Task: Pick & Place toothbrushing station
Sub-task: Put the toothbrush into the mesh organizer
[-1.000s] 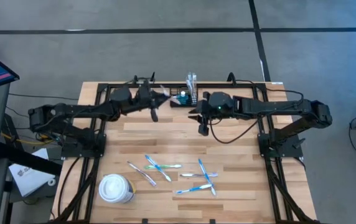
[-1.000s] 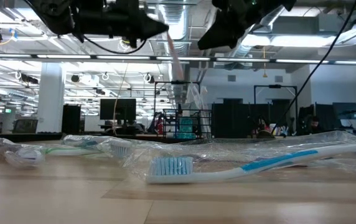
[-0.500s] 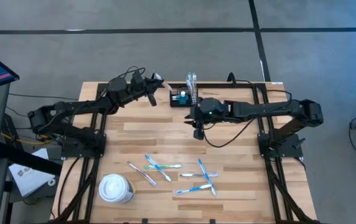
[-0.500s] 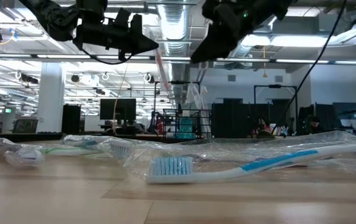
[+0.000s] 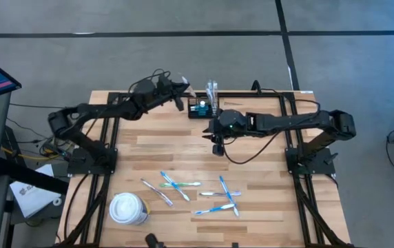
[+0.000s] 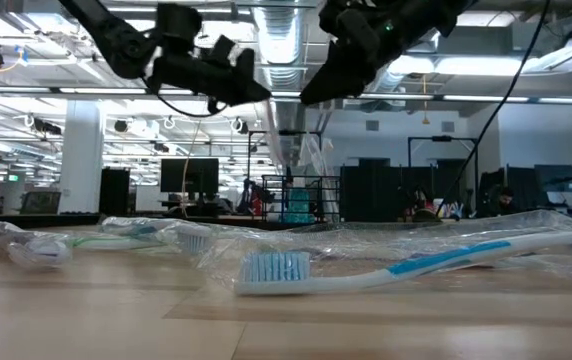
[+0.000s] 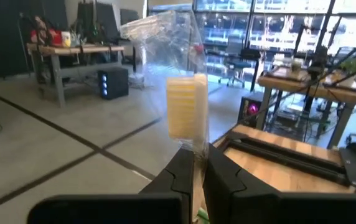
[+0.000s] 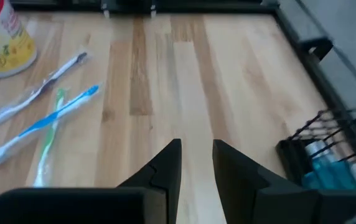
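The left gripper (image 7: 193, 171) held a wrapped toothbrush (image 7: 183, 102) in closed jaws, at 10 o'clock from the organiser box (image 5: 202, 108). The right gripper (image 8: 196, 163) hovered at the box's 5 o'clock above the worktop (image 5: 266, 165), jaws slightly apart and empty.

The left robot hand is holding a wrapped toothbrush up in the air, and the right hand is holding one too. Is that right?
Not quite. The left gripper does hold a wrapped toothbrush up high, its jaws shut on it. But the right gripper holds nothing: the right wrist view shows only bare table between its jaws.
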